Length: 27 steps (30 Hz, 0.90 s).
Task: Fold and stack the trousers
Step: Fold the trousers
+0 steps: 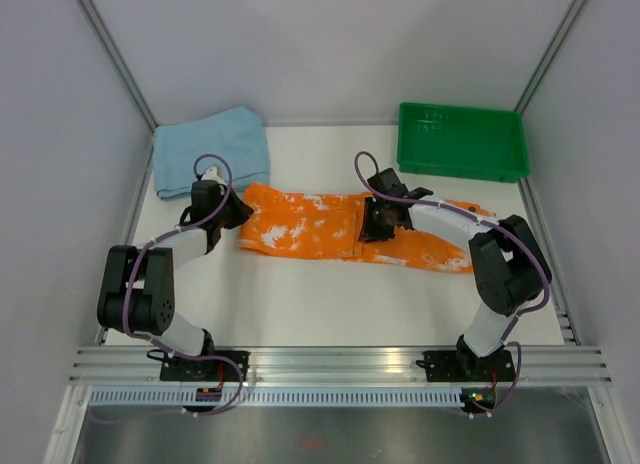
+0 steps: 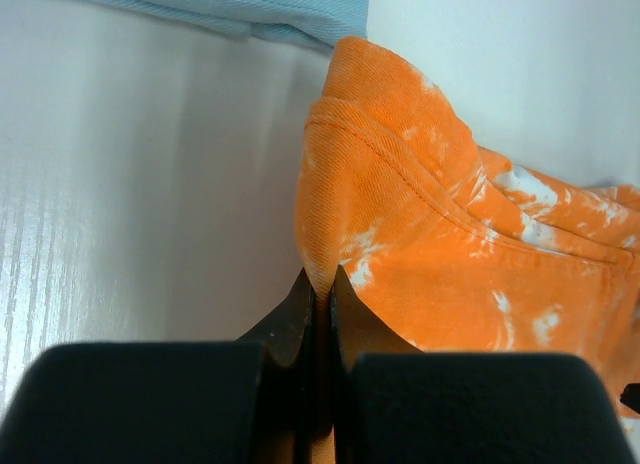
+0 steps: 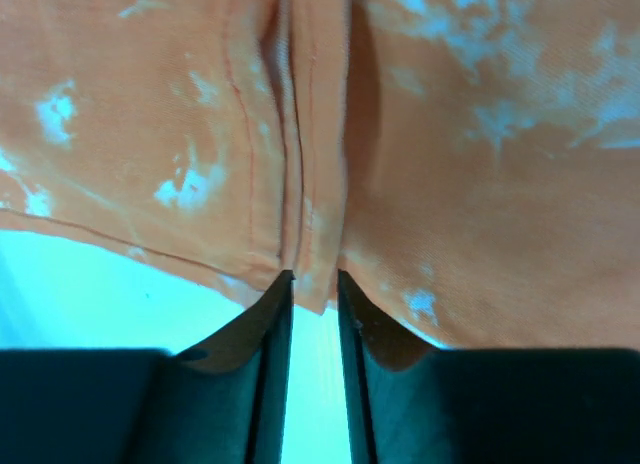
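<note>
left gripper (image 2: 322,284) clamps edge of orange trousers (image 1: 320,234), centre left | right gripper (image 3: 313,289) narrow, parted at their middle seam | blue cloth (image 1: 212,149) folded, upper left | green tray (image 1: 462,144) upper right

The trousers (image 1: 300,229) are bright orange with irregular white splotches, which look bluish in the right wrist view, perhaps a camera tint. At upper left is a plain light-blue cloth (image 1: 212,152), at upper right a solid green tray (image 1: 462,152).
</note>
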Each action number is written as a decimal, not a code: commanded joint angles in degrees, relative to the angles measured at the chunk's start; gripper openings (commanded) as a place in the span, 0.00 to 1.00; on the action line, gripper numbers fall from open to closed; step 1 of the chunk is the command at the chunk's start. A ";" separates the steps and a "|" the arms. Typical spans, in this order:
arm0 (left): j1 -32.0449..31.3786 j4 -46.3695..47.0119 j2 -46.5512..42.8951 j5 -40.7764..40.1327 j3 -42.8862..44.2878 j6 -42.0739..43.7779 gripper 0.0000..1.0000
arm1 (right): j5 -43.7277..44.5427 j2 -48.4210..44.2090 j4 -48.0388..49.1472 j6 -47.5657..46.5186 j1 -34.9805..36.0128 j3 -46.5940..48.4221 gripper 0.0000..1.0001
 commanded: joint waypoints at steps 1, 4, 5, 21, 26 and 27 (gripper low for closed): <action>1.46 5.22 0.61 1.65 2.38 3.50 0.02 | 1.61 1.11 -4.32 -1.59 -0.25 2.03 0.32; 1.46 5.75 0.79 4.55 2.90 5.08 0.02 | 1.69 2.07 -8.00 -4.14 -0.34 8.27 0.53; 1.46 5.67 0.87 5.00 3.17 5.43 0.02 | 1.43 1.99 -8.71 -4.84 -0.34 11.59 0.56; 1.46 3.47 2.02 6.41 5.98 6.05 0.02 | -13.16 16.30 8.68 -0.90 5.81 24.28 0.00; 1.46 2.59 2.11 5.89 6.33 6.14 0.02 | -12.99 24.13 10.36 -1.15 9.15 27.61 0.00; 1.46 2.33 2.02 5.80 6.51 6.05 0.02 | -12.55 25.18 10.36 -1.76 9.50 27.88 0.00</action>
